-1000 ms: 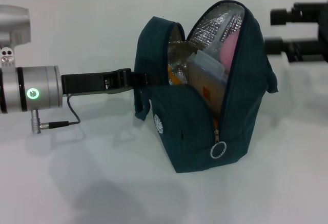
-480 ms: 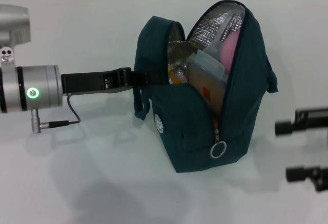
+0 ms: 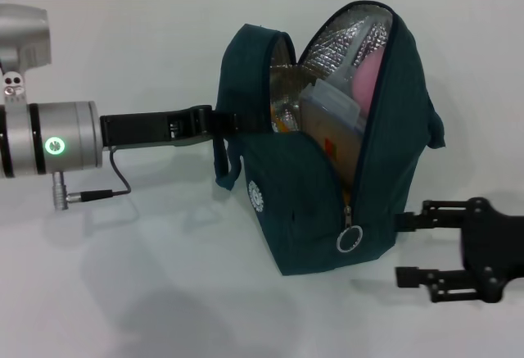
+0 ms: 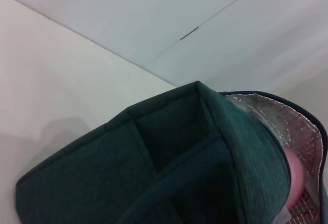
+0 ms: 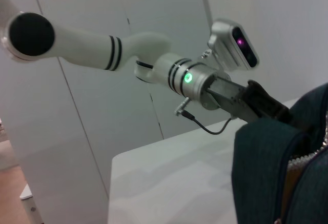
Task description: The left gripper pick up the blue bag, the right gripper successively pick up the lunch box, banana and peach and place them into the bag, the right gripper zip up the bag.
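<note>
The blue bag (image 3: pixel 315 186) stands upright on the white table, its top unzipped and its silver foil lining showing. Inside it I see the clear lunch box (image 3: pixel 332 116), the pink peach (image 3: pixel 370 75) behind it, and a sliver of the orange banana (image 3: pixel 278 124). The metal ring zipper pull (image 3: pixel 350 239) hangs low on the bag's front. My left gripper (image 3: pixel 214 122) is shut on the bag's handle at its left side. My right gripper (image 3: pixel 399 248) is open, low at the bag's right base. The left wrist view shows the bag's fabric (image 4: pixel 169 172) and the peach (image 4: pixel 294 178).
The white table (image 3: pixel 164 292) runs under and around the bag, with a wall seam behind it. A thin cable (image 3: pixel 115 186) loops from my left wrist. The right wrist view shows my left arm (image 5: pixel 195 78) holding the bag (image 5: pixel 271 167).
My right gripper has come down from the far right rear to the bag's lower right side, closing in toward it. The bag and my left gripper have stayed put.
</note>
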{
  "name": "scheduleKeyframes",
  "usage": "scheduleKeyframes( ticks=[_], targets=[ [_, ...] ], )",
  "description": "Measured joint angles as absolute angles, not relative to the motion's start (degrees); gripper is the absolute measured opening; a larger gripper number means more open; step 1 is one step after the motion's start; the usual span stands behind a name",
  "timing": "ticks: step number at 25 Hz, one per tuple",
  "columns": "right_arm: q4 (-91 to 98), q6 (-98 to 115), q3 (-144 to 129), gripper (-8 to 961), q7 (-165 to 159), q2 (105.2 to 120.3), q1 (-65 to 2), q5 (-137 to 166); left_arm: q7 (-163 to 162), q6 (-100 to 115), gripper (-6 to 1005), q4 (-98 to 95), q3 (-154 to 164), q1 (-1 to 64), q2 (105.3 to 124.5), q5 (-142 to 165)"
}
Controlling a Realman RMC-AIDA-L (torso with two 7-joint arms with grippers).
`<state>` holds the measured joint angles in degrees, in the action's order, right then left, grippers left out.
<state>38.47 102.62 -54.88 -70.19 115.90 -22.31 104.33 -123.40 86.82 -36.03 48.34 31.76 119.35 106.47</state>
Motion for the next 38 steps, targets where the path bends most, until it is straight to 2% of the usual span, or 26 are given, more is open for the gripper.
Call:
scheduleKeyframes(
  ticks=[7, 38],
  targets=[
    [33.55, 96.34, -61.75, 664, -68.75, 116.01, -25.31, 101.96, -123.40, 86.82, 39, -36.03, 48.34, 32.03, 119.27, 106.44],
    [33.22, 88.18, -74.93, 609, -68.15, 116.22, -25.64, 91.33, -123.40, 86.74, 40, -36.03, 48.34, 32.08, 119.27, 106.16]
  ],
)
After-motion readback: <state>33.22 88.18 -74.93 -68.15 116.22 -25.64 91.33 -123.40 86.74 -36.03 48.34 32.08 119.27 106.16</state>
